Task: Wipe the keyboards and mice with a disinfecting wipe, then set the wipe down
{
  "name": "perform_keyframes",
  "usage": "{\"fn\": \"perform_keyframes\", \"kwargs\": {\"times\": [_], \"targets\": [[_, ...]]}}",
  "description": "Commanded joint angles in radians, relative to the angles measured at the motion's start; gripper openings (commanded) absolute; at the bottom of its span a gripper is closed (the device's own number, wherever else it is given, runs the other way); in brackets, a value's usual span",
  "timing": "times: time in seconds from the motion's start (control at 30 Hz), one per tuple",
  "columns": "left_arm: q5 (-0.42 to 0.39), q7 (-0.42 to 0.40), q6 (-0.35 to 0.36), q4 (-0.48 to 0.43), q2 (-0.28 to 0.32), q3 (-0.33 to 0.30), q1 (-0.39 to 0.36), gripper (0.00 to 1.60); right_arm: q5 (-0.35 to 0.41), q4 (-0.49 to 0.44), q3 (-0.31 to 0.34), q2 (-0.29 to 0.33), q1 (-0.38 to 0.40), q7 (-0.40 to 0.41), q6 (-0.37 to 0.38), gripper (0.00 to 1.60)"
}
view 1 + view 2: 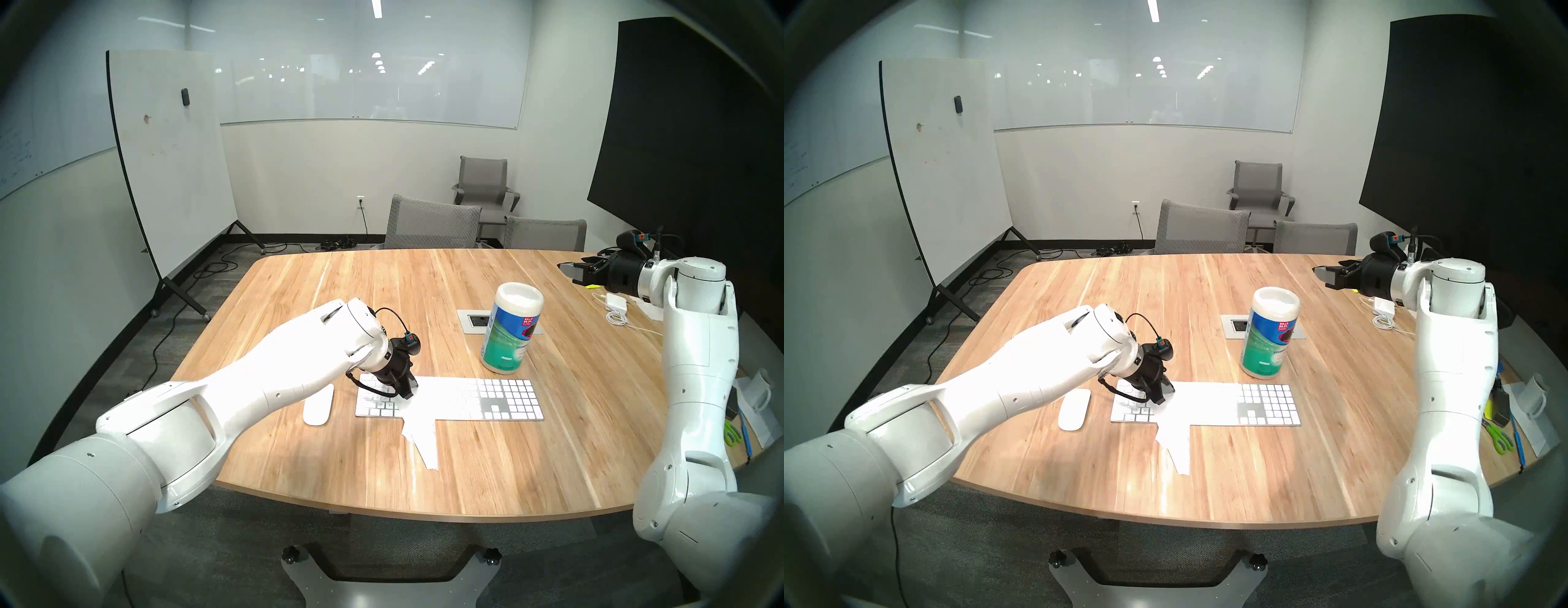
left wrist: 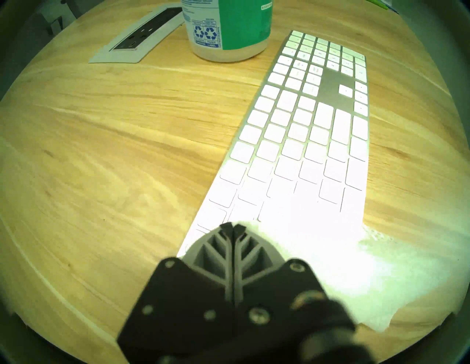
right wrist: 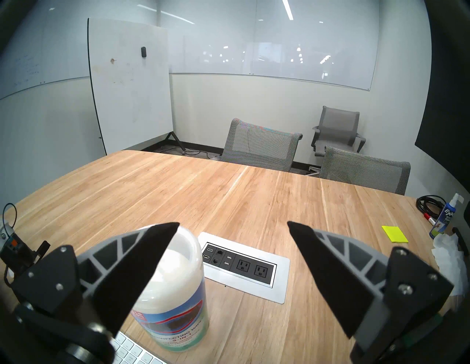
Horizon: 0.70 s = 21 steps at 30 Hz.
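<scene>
Hidden: keyboard (image 1: pixel 488 397) middle keys lie under the disinfecting wipe (image 1: pixel 418 429).
Left gripper (image 1: pixel 409 392): clenched on the wipe's upper edge.
Right gripper (image 3: pixel 232 225): released, empty.

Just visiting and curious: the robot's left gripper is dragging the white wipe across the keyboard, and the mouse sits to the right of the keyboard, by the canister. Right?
Not quite. The mouse lies off the keyboard's left end, as the head views show. The left gripper does hold the wipe on the keyboard.

Beyond my wooden tabletop (image 1: pixel 382 297) stand three grey chairs (image 1: pixel 432 223); left of them a rolling whiteboard (image 1: pixel 169 170), grey carpet (image 1: pixel 203 276) beneath.
</scene>
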Motion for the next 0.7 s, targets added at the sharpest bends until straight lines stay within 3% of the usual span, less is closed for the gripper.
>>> {"fn": "perform_keyframes", "kwargs": {"times": [0.0,0.67], "targets": [[0.004,0.002,-0.027,0.067,-0.093,0.000,-0.048,0.00,0.002,-0.019,-0.001,0.002,0.020,-0.002,0.000,1.60],[0.010,0.001,-0.081,0.231,-0.216,-0.009,-0.096,0.00,0.002,-0.019,-0.001,0.002,0.020,-0.002,0.000,1.60]]}}
